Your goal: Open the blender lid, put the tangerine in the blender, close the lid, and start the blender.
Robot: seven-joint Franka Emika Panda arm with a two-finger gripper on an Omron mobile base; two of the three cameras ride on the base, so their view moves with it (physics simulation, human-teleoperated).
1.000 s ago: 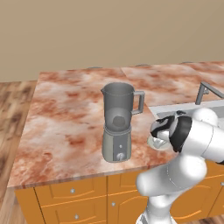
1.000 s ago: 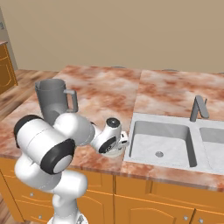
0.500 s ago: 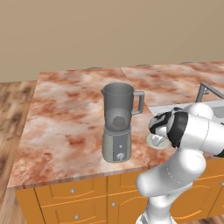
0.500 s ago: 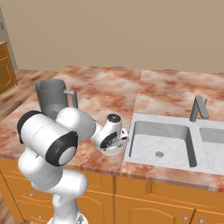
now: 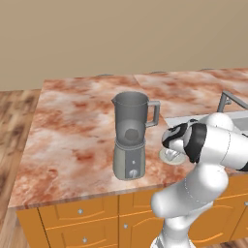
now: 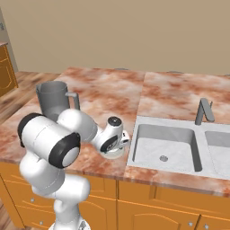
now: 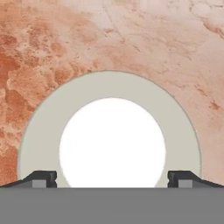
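Observation:
The blender (image 5: pixel 130 140) (image 6: pixel 53 99) stands on the marble counter with its jar open at the top. A dim round shape sits low in the smoky jar; I cannot tell whether it is the tangerine. The blender lid (image 7: pixel 39 131) (image 5: pixel 172 157) (image 6: pixel 115 153) lies flat on the counter to the right of the blender, near the sink. My gripper (image 7: pixel 112 178) (image 5: pixel 170 149) (image 6: pixel 118 144) points straight down over it. It is open, with one fingertip on each side of the raised white centre cap (image 7: pixel 112 142), and neither touches the cap.
A sink (image 6: pixel 167 147) with a grey faucet (image 6: pixel 203 111) lies just right of the lid. The counter's front edge (image 5: pixel 97 193) runs close below the blender's base, and a beige wall stands behind the counter.
My arm's elbow has shifted only slightly. The hand has stayed almost in place over the lid, and the blender has not moved, but the lid has shifted slightly to the left.

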